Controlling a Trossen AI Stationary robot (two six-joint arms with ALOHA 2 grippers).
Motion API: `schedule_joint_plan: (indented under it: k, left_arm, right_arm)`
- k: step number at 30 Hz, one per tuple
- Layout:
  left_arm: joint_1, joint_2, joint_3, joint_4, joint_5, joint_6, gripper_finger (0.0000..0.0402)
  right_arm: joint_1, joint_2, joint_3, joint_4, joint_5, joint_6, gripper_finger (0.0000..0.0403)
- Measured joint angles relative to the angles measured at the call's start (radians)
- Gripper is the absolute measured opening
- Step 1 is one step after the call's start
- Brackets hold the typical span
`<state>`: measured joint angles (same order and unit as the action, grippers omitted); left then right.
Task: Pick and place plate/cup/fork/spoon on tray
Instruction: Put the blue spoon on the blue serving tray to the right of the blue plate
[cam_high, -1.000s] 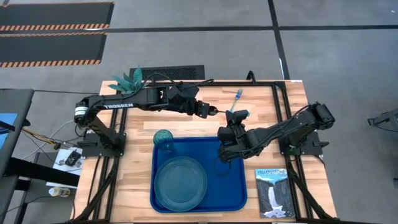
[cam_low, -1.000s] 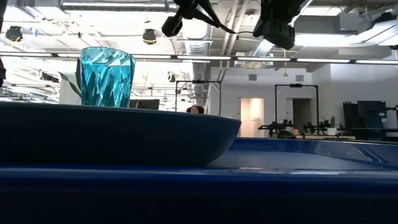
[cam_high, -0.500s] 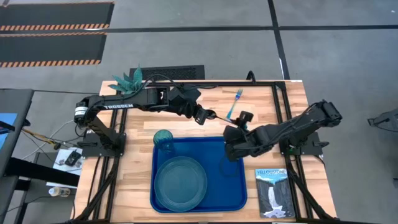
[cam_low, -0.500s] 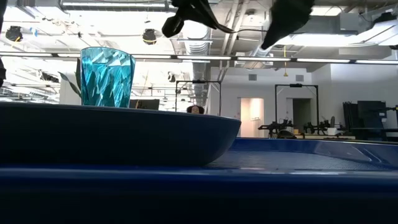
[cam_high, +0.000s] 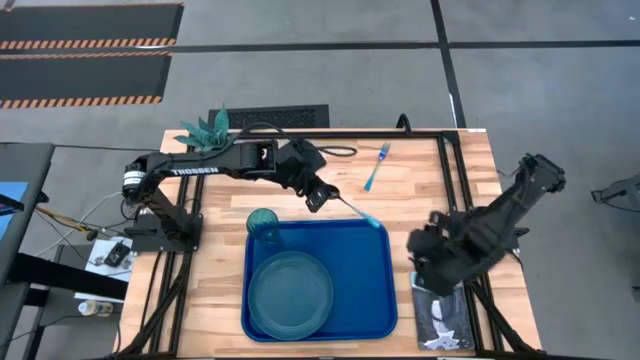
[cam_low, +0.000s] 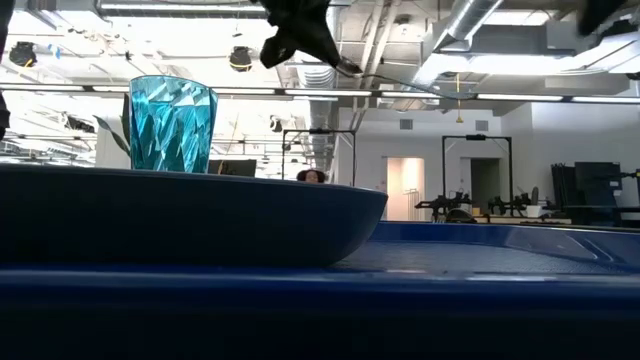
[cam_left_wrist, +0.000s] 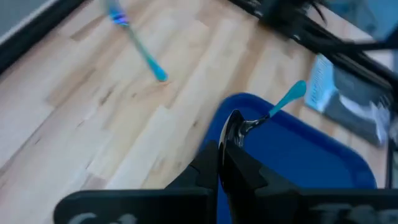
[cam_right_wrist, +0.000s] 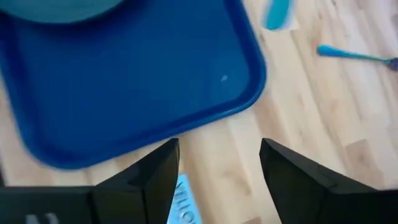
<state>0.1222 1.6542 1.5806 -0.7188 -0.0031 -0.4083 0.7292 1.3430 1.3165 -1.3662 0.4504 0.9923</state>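
The blue tray (cam_high: 350, 262) lies at the table's near middle. On it rest the teal plate (cam_high: 290, 292) and, at its far left corner, the upright cup (cam_high: 263, 222). The light-blue fork (cam_high: 376, 167) lies flat on the wood beyond the tray. My left gripper (cam_high: 316, 198) is shut on the spoon (cam_high: 352, 210), above the tray's far edge. My right gripper (cam_right_wrist: 217, 168) hangs open and holds nothing, right of the tray and over the wood beside the book. My left gripper pinches the spoon's dark shiny bowl (cam_left_wrist: 235, 126) between its two fingers. The fingers slant down from the table's far left. The light teal handle (cam_left_wrist: 291, 97) runs on beyond the fingertips and out over the tray's far edge. The spoon is lifted clear.
A small Yellowstone book (cam_high: 442, 318) lies right of the tray, near the table's front edge. A teal potted plant (cam_high: 207, 128) stands at the far left corner. Bare wood shows between the fork and the tray's far edge.
My right gripper has let go of the spoon and swung away toward the table's near right, ending over the book. My left gripper has kept the spoon and rolled. The handle now slants down over the tray's far edge.
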Motion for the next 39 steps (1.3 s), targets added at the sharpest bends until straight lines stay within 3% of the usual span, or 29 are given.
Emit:
schedule_joint_plan:
  k: [6, 11, 21, 29, 39]
  left_arm:
    - [-0.058, 0.155, 0.102, -0.093, 0.083, 0.156, 0.0]
    - [-0.117, 0.332, 0.316, -0.261, 0.085, 0.309, 0.0]
    - [-0.21, 0.668, 0.77, -0.557, 0.126, 0.556, 0.0]
    - [-0.214, 0.711, 0.733, -0.516, 0.188, 0.561, 0.0]
    - [-0.204, 0.736, 0.733, -0.483, 0.194, 0.586, 0.0]
  right_arm:
    - [0.165, -0.011, 0.0, -0.05, 0.058, 0.199, 0.0244]
    - [0.23, -0.002, 0.0, -0.097, 0.103, 0.306, 0.0244]
    - [0.248, 0.0, -0.048, -0.076, 0.11, 0.343, 0.0244]
    - [0.248, -0.001, -0.099, -0.053, 0.112, 0.345, 0.0244]
    - [0.247, -0.001, -0.112, -0.026, 0.132, 0.346, 0.0244]
